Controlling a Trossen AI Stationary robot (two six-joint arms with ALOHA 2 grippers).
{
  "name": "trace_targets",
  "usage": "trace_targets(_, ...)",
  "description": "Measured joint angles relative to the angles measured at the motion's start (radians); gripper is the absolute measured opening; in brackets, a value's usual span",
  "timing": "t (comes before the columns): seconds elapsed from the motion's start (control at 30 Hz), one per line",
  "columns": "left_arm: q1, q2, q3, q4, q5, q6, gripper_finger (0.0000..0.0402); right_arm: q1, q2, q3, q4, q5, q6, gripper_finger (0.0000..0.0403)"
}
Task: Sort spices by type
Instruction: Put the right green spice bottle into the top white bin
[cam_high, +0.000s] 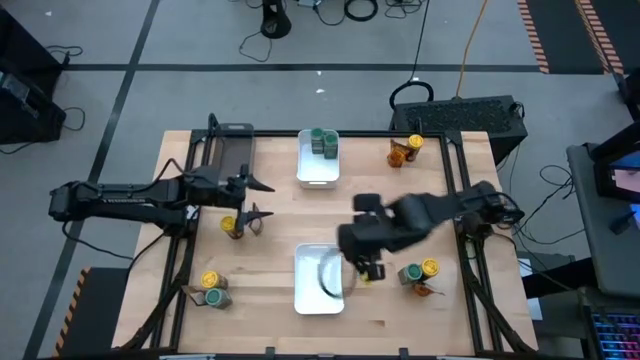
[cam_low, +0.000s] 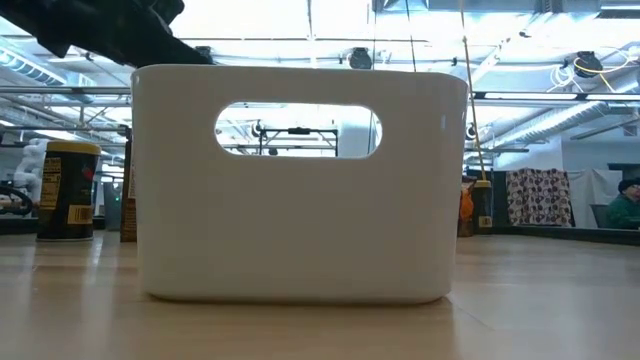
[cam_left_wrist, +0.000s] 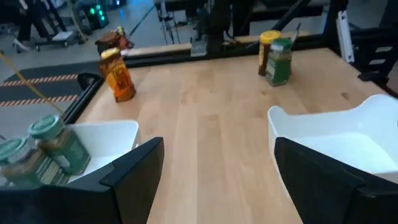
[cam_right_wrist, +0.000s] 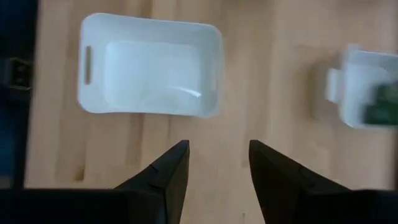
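My left gripper (cam_high: 262, 200) (cam_left_wrist: 217, 149) hovers open over the table's left middle, pointing toward the right edge and touching nothing. A yellow-lidded jar (cam_high: 232, 225) stands just beneath its wrist. My right gripper (cam_high: 365, 270) (cam_right_wrist: 217, 152) is partly closed above the right rim of the near white bin (cam_high: 320, 280) (cam_right_wrist: 149, 65), pointing down with nothing between its fingers. Green-lidded jars (cam_high: 322, 143) (cam_left_wrist: 56, 146) sit in the far white bin (cam_high: 318, 175). Other jars stand on the table: an orange group (cam_high: 405, 150) (cam_left_wrist: 118, 74) far right, a pair (cam_high: 420, 272) (cam_left_wrist: 277, 59) near right, another pair (cam_high: 214, 288) near left.
The near bin (cam_low: 300, 200) fills the low view, with a yellow-labelled jar (cam_low: 68, 190) to its left. Black frame rails run along the table's left and right sides. Bare wood (cam_high: 290, 215) lies between the two bins.
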Motion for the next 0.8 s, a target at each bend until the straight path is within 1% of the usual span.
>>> trace_targets(0.1, -0.013, 0.0, 0.0, 0.026, 0.004, 0.002, 0.0311, 0.074, -0.08, -0.117, 0.003, 0.11, 0.151, 0.0148)
trace_targets(0.2, -0.024, 0.0, 0.0, 0.046, 0.006, 0.001, 0.0311, 0.136, -0.167, -0.29, 0.063, 0.176, 0.309, 0.0148)
trace_targets(0.37, -0.042, 0.0, 0.0, 0.037, 0.007, -0.026, 0.0311, 0.195, -0.295, -0.624, 0.248, 0.162, 0.541, 0.0151)
trace_targets(0.43, -0.05, 0.003, 0.0, 0.033, 0.007, -0.025, 0.0311, 0.202, -0.326, -0.723, 0.291, 0.125, 0.579, 0.0158)
trace_targets(0.53, -0.053, 0.005, 0.0, 0.059, 0.007, -0.018, 0.0311, 0.201, -0.345, -0.819, 0.304, 0.008, 0.63, 0.0172)
trace_targets(0.67, -0.053, 0.005, 0.0, 0.086, 0.007, -0.023, 0.0311, 0.189, -0.35, -0.859, 0.261, -0.131, 0.667, 0.0198)
trace_targets(0.8, -0.06, 0.026, -0.005, 0.062, 0.012, -0.057, 0.0311, 0.166, -0.351, -0.859, 0.255, -0.17, 0.587, 0.0236)
